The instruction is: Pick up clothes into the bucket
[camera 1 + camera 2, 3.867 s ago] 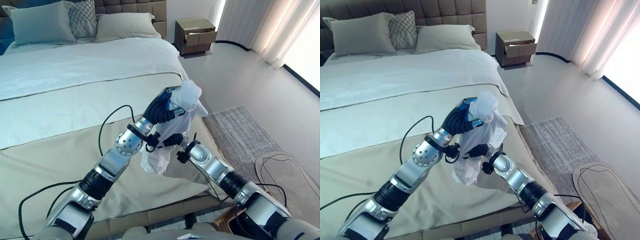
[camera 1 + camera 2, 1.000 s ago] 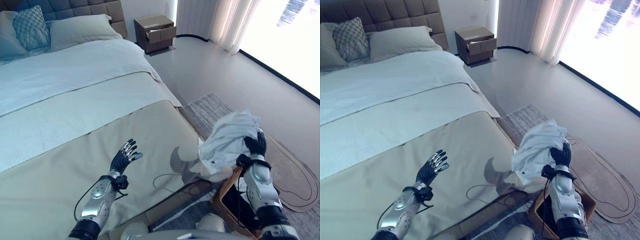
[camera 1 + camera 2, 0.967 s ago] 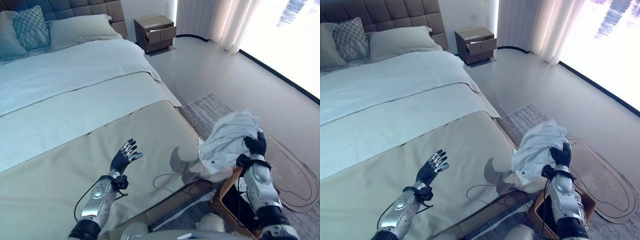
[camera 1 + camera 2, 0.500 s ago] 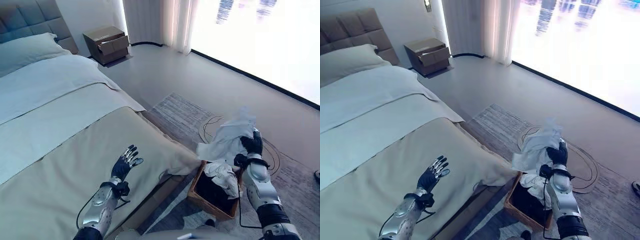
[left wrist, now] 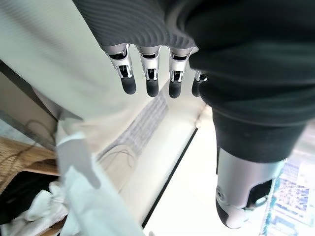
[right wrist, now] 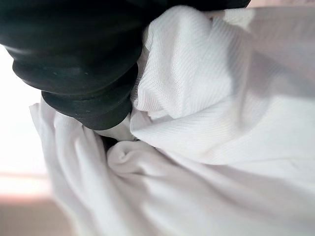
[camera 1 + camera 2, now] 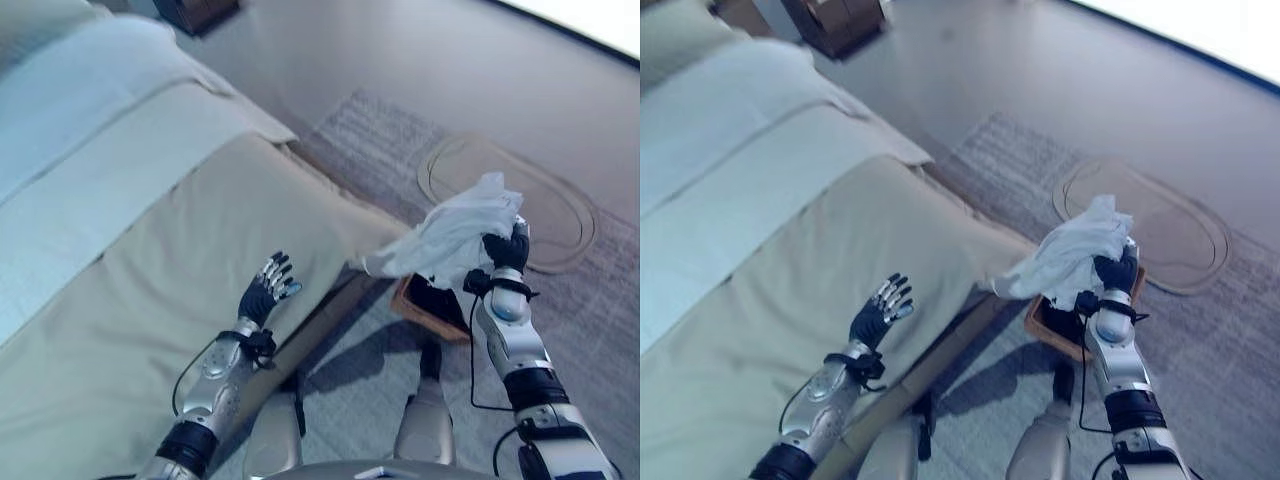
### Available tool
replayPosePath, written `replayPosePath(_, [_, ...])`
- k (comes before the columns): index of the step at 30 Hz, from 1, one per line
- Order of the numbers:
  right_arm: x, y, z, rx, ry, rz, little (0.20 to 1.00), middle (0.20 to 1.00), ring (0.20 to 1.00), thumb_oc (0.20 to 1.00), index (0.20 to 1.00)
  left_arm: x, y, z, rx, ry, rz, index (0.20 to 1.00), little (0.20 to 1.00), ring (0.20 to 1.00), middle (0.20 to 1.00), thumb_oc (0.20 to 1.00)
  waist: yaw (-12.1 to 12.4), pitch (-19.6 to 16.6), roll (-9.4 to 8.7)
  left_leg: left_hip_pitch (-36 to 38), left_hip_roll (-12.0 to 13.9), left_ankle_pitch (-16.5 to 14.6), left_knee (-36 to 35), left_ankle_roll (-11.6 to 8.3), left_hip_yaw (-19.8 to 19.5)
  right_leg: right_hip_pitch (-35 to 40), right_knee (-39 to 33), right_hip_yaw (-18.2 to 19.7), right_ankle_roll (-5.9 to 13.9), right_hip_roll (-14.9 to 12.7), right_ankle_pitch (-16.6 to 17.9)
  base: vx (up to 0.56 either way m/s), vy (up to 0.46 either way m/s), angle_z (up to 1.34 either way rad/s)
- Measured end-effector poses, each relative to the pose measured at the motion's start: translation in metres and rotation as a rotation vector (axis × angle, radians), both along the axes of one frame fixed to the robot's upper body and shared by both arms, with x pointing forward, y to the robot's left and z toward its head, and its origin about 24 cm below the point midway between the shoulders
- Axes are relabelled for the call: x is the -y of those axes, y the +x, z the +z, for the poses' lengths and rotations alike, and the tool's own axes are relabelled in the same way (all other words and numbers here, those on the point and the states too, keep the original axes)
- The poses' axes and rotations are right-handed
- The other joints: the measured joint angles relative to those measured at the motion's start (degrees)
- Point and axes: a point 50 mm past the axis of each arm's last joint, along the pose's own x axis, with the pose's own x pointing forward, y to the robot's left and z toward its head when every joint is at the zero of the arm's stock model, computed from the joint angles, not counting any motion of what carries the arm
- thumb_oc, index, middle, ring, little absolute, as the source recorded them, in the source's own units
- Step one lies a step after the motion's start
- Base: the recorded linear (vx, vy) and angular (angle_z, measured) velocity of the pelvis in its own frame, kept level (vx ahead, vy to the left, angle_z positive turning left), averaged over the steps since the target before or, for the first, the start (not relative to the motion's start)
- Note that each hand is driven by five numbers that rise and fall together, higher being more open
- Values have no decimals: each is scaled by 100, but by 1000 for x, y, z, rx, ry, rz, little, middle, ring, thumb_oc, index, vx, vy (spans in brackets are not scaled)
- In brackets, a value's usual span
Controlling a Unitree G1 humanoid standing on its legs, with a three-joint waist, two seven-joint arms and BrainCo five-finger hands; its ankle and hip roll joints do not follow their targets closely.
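white garment (image 7: 455,238) now above basket (image 7: 428,309)

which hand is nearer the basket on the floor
Right. The right hand holds the white garment just above the basket; the left hand is open over the bed, well off to the side.

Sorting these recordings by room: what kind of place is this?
Most likely a bedroom: a large bed with beige and pale covers, a grey patterned floor rug, and a brown laundry basket beside the bed.
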Motion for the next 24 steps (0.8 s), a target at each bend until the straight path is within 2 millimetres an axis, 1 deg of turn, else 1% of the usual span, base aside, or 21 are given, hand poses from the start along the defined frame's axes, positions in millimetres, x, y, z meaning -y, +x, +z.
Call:
replayPosePath(1, [7, 1, 7, 20, 4, -30, 200, 200, 200, 200, 200, 0, 4, 6, 25, 1, 7, 1000, 1000, 1000, 1000, 1000, 31, 149, 130, -54, 28, 7, -13, 2, 33, -200, 502, 2, -6, 99, 11, -49, -2, -36])
replayPosePath(2, [14, 0, 9, 23, 6, -63, 200, 200, 200, 200, 200, -1, 7, 14, 67, -7, 25, 1000, 1000, 1000, 1000, 1000, -17, 320, 108, -43, -126, 85, -60, 85, 61, -137, 629, 64, -32, 139, 23, -35, -24, -17])
replayPosePath(3, [17, 0, 10, 26, 2, -71, 200, 200, 200, 200, 200, -1, 8, 17, 84, -8, 28, 1000, 1000, 1000, 1000, 1000, -3, 384, 103, -50, -119, 91, -58, 93, 128, -198, 618, 85, -56, 145, 65, -44, -45, -11])
replayPosePath(4, [23, 0, 14, 33, -11, -84, 200, 200, 200, 200, 200, 0, 8, 22, 112, 4, 37, 1000, 1000, 1000, 1000, 1000, 22, 553, 117, -56, -109, 91, -22, 94, 150, -212, 617, 126, -73, 150, 85, -14, -34, -23])
replayPosePath(6, [34, -1, 15, 29, -7, -119, 200, 200, 200, 200, 200, 2, 10, 24, 124, 6, 47, 1000, 1000, 1000, 1000, 1000, -13, 696, 120, -60, -115, 116, -89, 65, 156, -265, 610, 136, -85, 154, 94, -35, -65, -9])
replayPosePath(7, [40, -3, 16, 30, -3, -136, 200, 200, 200, 200, 200, 4, 11, 25, 129, -4, 54, 1000, 1000, 1000, 1000, 1000, -16, 713, 128, -78, -110, 174, -144, 4, 158, -321, 619, 140, -57, 158, 113, -39, -88, -7])
replayPosePath(10, [44, -2, 26, 55, -15, -150, 200, 200, 200, 200, 200, 7, 14, 29, 142, -25, 77, 1000, 1000, 1000, 1000, 1000, -15, 737, 140, -90, -84, 238, -233, 6, 165, -386, 644, 132, -48, 188, 120, 3, -60, -4])
replayPosePath(13, [41, 2, 48, 138, -4, -139, 200, 200, 200, 200, 200, 8, 16, 31, 149, -29, 83, 1000, 1000, 1000, 1000, 1000, -16, 739, 140, -90, -73, 241, -298, 8, 162, -427, 644, 120, -48, 203, 119, 17, -26, -3])
replayPosePath(14, [38, 4, 63, 197, -9, -123, 200, 200, 200, 200, 200, 8, 16, 32, 151, -29, 86, 1000, 1000, 1000, 1000, 1000, -11, 739, 141, -95, -84, 245, -346, 4, 171, -463, 647, 119, -49, 198, 118, 55, -26, -2])
replayPosePath(15, [35, 5, 71, 228, -8, -115, 200, 200, 200, 200, 200, 8, 16, 32, 149, -30, 89, 1000, 1000, 1000, 1000, 1000, -16, 739, 141, -95, -84, 250, -356, -3, 170, -467, 649, 116, -50, 198, 118, 36, -22, -1])
replayPosePath(16, [29, 4, 87, 294, -5, -90, 200, 200, 200, 200, 200, 10, 17, 32, 149, -35, 90, 1000, 1000, 1000, 1000, 1000, -11, 739, 141, -94, -82, 250, -366, -3, 165, -467, 648, 101, -51, 197, 116, 66, -20, 1])
replayPosePath(17, [28, 4, 95, 328, -13, -79, 200, 200, 200, 200, 200, 11, 17, 32, 151, -38, 87, 1000, 1000, 1000, 1000, 1000, 0, 739, 141, -94, -83, 252, -368, -3, 159, -467, 650, 90, -51, 195, 116, 55, -6, 4])
replayPosePath(18, [26, 4, 108, 382, -17, -73, 200, 200, 200, 200, 200, 11, 18, 33, 154, -39, 86, 1000, 1000, 1000, 1000, 1000, -2, 739, 140, -94, -83, 252, -383, -3, 143, -456, 660, 51, -53, 189, 115, 69, -8, 4])
replayPosePath(20, [23, 4, 124, 438, -21, -62, 200, 200, 200, 200, 200, 11, 19, 34, 157, -38, 85, 1000, 1000, 1000, 1000, 1000, 0, 739, 141, -93, -95, 253, -398, -3, 143, -460, 658, 44, -54, 179, 115, 38, -3, 5])
replayPosePath(21, [19, 3, 139, 499, -23, -49, 200, 200, 200, 200, 200, 11, 19, 35, 160, -37, 85, 1000, 1000, 1000, 1000, 1000, 0, 739, 140, -93, -115, 297, -420, 6, 129, -458, 666, 39, -54, 162, 115, 22, 5, 6])
replayPosePath(24, [17, 2, 159, 572, -34, -43, 200, 200, 200, 200, 200, 11, 20, 36, 163, -37, 85, 1000, 1000, 1000, 1000, 1000, 7, 738, 140, -84, -138, 307, -441, 5, 118, -444, 668, 25, -55, 135, 115, 47, 10, 5])
